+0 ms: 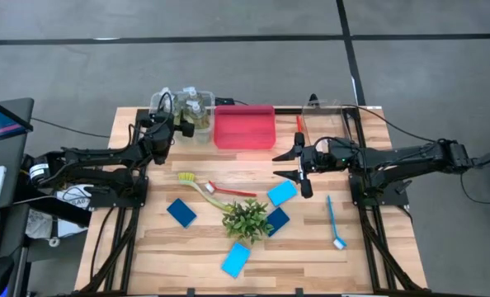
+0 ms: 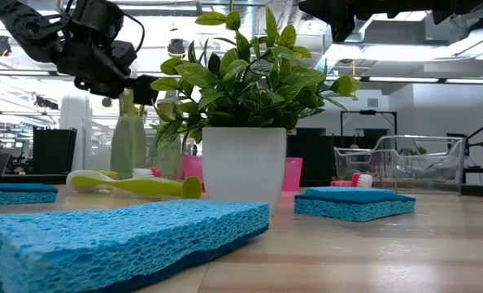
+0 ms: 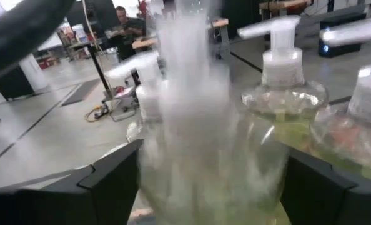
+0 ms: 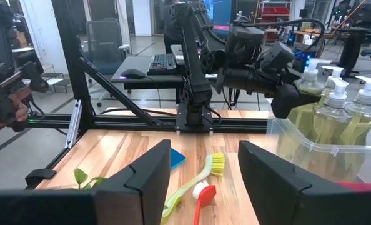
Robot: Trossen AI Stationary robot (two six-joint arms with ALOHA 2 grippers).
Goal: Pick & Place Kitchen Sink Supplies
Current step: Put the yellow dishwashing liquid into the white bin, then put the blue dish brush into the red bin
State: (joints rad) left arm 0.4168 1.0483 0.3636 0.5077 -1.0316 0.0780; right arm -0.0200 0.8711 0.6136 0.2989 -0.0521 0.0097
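Observation:
Several clear pump bottles of yellow-green liquid (image 4: 335,119) stand in a clear bin (image 1: 208,101) at the far left. My left gripper (image 3: 213,181) reaches level into that bin, its fingers on either side of one blurred bottle (image 3: 198,125), with the jaws wide. My right gripper (image 1: 297,162) hangs open over the table's middle right with nothing between its fingers. On the table lie a yellow brush (image 1: 197,186), a red brush (image 1: 233,191), a blue brush (image 1: 334,223) and several blue sponges, such as one light blue (image 1: 282,193) and one dark blue (image 1: 181,212). My left gripper has its two fingers (image 3: 113,181) level beside the body of the blurred bottle, one on each side. I cannot tell whether they touch it. The bottle stands upright among the other bottles.
A red bin (image 1: 245,128) stands at the far middle, and a second clear bin (image 1: 327,124) at the far right has a red brush (image 1: 300,124) just left of it. A potted green plant (image 1: 247,219) stands among the sponges. Bare wood lies along the near edge.

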